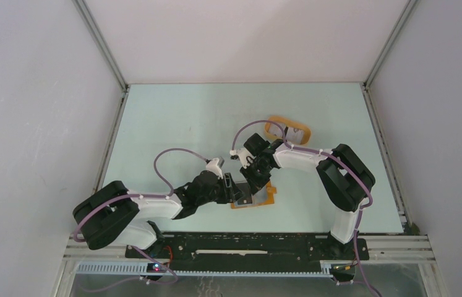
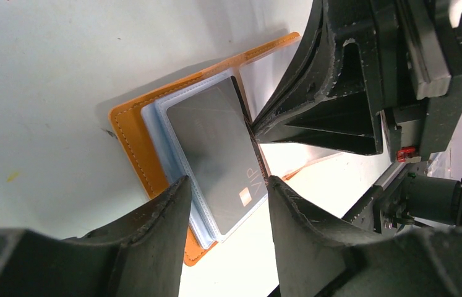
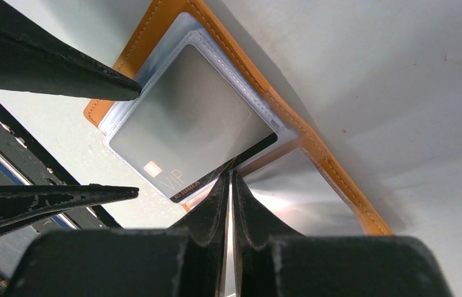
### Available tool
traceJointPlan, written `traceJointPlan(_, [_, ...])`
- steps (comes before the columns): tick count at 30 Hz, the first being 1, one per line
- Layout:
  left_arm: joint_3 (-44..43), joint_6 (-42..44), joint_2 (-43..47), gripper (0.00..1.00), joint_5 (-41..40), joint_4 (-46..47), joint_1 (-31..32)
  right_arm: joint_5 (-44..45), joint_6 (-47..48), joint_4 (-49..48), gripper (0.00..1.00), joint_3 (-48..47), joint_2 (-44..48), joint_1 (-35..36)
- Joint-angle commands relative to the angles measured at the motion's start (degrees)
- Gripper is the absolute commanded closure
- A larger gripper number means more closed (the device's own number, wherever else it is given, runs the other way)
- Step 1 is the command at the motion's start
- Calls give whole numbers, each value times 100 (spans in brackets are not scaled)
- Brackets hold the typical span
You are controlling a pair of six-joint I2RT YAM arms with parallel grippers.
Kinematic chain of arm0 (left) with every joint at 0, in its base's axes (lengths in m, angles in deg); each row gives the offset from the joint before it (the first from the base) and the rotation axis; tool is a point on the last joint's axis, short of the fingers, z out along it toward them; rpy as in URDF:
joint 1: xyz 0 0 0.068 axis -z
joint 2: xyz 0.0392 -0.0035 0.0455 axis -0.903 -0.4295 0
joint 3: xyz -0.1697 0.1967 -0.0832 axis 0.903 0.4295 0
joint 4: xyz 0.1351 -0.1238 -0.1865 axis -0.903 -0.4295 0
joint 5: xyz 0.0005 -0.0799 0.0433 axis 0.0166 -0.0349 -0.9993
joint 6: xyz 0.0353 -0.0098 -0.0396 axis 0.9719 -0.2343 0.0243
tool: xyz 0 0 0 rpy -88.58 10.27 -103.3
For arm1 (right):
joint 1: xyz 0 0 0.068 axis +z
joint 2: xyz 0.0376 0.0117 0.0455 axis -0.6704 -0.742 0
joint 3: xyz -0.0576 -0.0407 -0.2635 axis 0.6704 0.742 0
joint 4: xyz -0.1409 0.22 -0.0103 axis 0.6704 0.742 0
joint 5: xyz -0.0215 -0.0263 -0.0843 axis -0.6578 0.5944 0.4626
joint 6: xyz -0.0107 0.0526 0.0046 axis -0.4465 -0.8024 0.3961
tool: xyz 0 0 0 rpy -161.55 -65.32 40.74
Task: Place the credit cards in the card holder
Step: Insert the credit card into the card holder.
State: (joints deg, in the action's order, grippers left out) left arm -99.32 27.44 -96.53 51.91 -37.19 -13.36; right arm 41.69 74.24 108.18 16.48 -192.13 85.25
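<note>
Currently the grey card, partly sleeved in the open card holder, is being touched at its dark edge by the closed right gripper and straddled by the unclenched left gripper. It is being put at risk of jamming by any skewed push.

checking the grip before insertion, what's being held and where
The right gripper is shut and only touches the grey VIP card at its dark edge; the left gripper is open, holding nothing.

The dark grey card bears "VIP" beside a small pale square. Along its dark edge runs a fine line beginning "NO.", its digits too small to read.
</note>
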Motion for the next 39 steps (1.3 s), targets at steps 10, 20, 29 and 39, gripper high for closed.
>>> traceJointPlan(10, [-202, -129, 133, 49, 371, 555, 6, -119, 2, 22, 89, -143, -81, -7])
traceJointPlan(20, [-79, -305, 58, 49, 414, 959, -5, -284, 20, 58, 89, -159, 19, -116])
traceJointPlan(29, [8, -501, -224, 49, 617, 1480, -34, -430, 45, 102, 88, -180, 106, -215])
traceJointPlan(39, [15, -574, -459, 52, 630, 1669, -44, -585, 68, 126, 87, -187, 184, -308])
